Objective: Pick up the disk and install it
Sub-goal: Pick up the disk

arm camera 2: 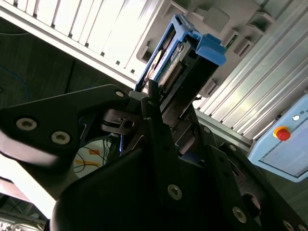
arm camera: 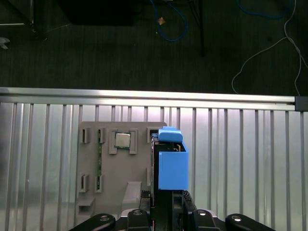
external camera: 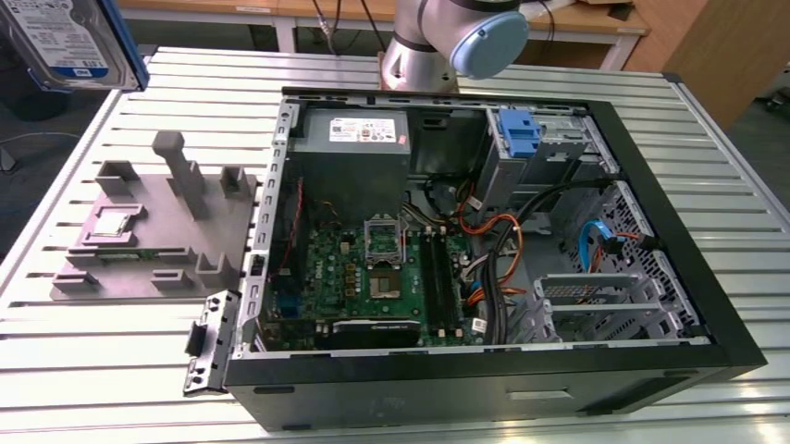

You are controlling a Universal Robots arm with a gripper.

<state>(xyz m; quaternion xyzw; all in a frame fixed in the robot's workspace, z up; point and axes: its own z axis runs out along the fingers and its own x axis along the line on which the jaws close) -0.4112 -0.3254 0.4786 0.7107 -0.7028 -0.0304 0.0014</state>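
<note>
The exterior view's top-left corner cuts off the disk (external camera: 62,42). In the second wrist view the gripper (arm camera 2: 171,101) covers its near end.

Little print can be read on anything here. The disk (external camera: 62,42), well off the computer case (external camera: 494,384) towards the exterior view's left, bears a blue-and-white label. The power supply (external camera: 355,168) inside that case bears a white one.

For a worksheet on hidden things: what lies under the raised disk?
Below the disk lie a grey holder tray and the slatted table. The patch straight beneath the disk is covered.
</note>
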